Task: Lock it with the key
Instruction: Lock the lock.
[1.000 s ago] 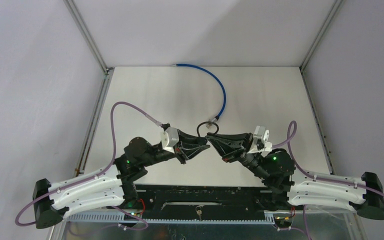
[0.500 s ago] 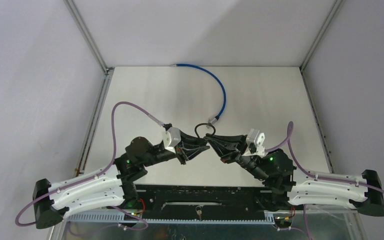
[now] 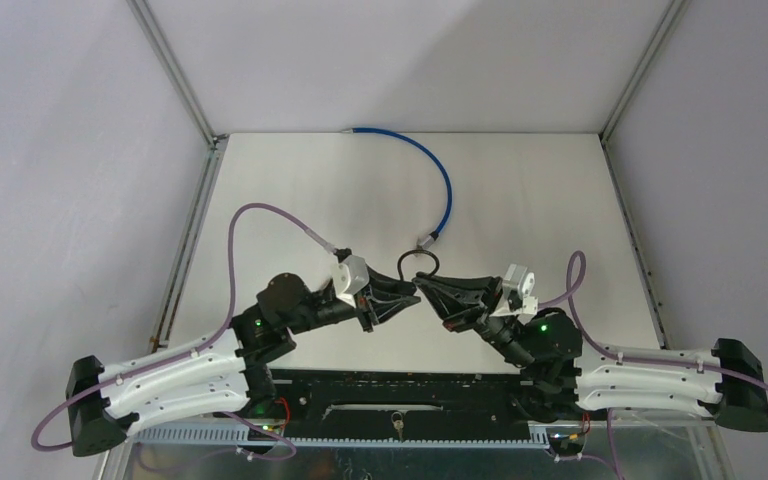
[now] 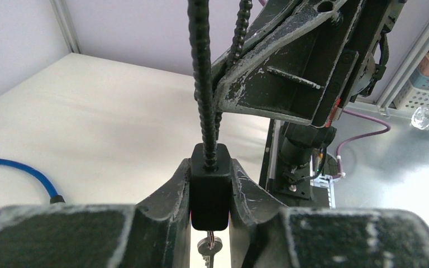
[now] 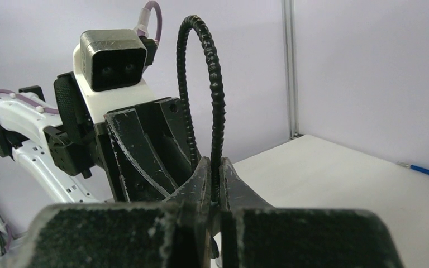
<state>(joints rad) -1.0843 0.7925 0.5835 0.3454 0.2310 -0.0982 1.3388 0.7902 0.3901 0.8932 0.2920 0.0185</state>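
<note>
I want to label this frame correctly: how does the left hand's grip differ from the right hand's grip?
The left hand clamps the black lock body; the right hand pinches the thin ribbed cable. The left hand's jaws stand apart around that block; the right hand's are nearly closed. A key shows below the lock body at the left hand; none shows at the right hand. Both hold one lock, facing each other.
</note>
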